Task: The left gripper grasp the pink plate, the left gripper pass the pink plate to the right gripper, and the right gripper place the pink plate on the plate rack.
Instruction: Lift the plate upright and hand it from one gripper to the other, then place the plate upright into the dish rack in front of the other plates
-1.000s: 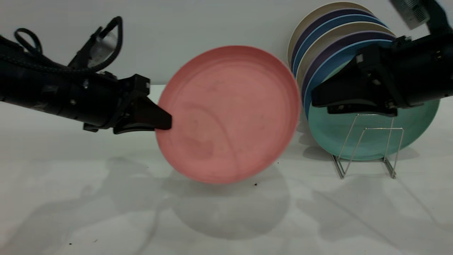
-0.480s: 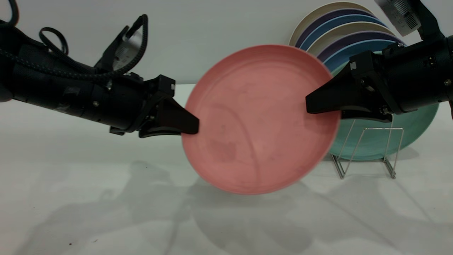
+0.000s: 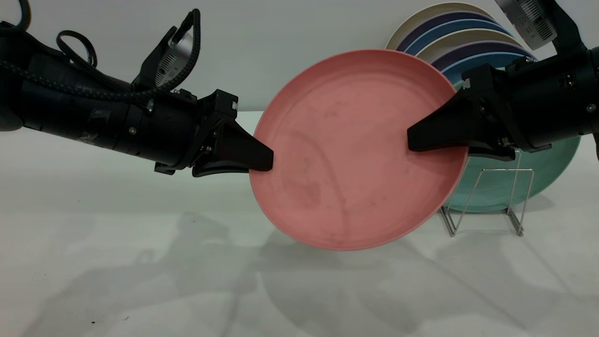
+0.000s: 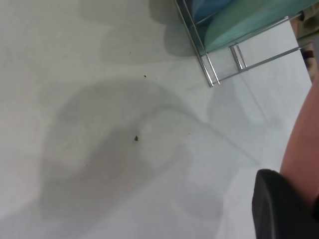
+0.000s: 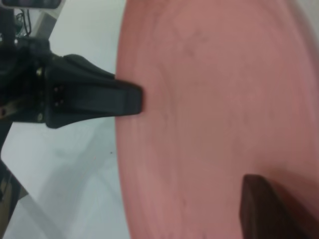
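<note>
The pink plate (image 3: pixel 346 154) hangs upright above the table between both arms. My left gripper (image 3: pixel 266 161) is shut on its left rim; its dark finger (image 4: pixel 279 209) shows against the plate's edge (image 4: pixel 304 144) in the left wrist view. My right gripper (image 3: pixel 416 142) is open and straddles the plate's right rim, one finger (image 5: pixel 264 209) lying over the pink face (image 5: pixel 224 99). The right wrist view also shows the left gripper (image 5: pixel 134 99) pinching the opposite rim. The plate rack (image 3: pixel 486 196) stands behind and below the plate's right edge.
A mint-green plate (image 3: pixel 547 164) leans in the rack, with several cream, purple and blue plates (image 3: pixel 449 32) stacked behind it. The rack's wires (image 4: pixel 214 64) and green plate (image 4: pixel 239 25) show in the left wrist view. White table (image 3: pixel 140 262) below.
The left gripper carried the pink plate to the right and slightly up. The right gripper stayed almost still, and its jaws now straddle the plate's right rim.
</note>
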Robot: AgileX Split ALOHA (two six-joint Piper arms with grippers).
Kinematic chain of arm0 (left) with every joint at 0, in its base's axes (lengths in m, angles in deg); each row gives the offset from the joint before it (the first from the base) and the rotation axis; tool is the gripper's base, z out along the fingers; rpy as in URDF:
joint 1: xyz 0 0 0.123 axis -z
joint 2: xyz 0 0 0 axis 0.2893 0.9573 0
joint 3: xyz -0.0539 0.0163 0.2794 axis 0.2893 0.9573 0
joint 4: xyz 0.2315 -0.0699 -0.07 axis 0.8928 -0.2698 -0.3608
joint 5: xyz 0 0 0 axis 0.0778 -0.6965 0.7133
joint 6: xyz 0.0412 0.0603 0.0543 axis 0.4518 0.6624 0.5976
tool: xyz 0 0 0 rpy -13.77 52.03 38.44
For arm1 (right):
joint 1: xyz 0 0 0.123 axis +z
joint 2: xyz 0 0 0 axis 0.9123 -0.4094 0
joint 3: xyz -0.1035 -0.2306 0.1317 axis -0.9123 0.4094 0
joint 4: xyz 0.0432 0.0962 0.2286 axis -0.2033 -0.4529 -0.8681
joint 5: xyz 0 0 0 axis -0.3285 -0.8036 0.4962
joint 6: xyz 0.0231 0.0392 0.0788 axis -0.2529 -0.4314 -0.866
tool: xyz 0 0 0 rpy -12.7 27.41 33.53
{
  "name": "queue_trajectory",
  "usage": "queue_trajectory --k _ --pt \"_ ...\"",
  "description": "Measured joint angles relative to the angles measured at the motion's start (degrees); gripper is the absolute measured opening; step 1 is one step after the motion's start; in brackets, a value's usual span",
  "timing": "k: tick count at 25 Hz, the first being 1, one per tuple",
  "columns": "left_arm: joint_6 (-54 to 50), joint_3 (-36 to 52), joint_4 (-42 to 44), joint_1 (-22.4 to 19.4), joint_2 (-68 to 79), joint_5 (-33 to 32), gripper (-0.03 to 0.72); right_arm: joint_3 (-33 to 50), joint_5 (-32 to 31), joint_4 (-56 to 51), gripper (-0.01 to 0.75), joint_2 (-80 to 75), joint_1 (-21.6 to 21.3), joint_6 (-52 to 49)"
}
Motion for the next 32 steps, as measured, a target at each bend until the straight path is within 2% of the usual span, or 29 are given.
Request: queue_trajectory --k 2,8,11,19,22,26,32 --pt "0.1 0.0 0.0 -0.1 -0.1 -1.2 0.016 0.0 1.5 -0.1 0.083 -0.1 0.0 -0.2" --pt "0.3 0.0 0.1 -0.4 0.0 -3.5 0.041 0.0 2.0 -0.1 0.082 -0.1 -0.1 -0.4" --pt "0.3 0.0 0.2 -0.5 0.0 -4.8 0.102 0.0 2.3 -0.1 0.082 -0.1 -0.2 -0.3" --pt "-0.1 0.0 0.9 -1.8 -0.2 -9.3 0.522 0.0 0.9 0.4 0.082 -0.1 0.0 0.0" --pt "-0.8 0.0 2.5 -3.4 -0.9 -9.1 0.614 0.0 0.9 0.5 0.082 -0.1 0.0 0.0" --pt "-3.5 0.0 8.4 -6.3 -2.5 -8.3 0.629 0.0 2.2 0.5 0.082 -0.1 0.0 1.4" --pt "-12.2 -0.1 20.7 -12.3 -4.5 -3.3 0.585 0.0 8.9 6.1 0.082 0.9 0.0 9.3"
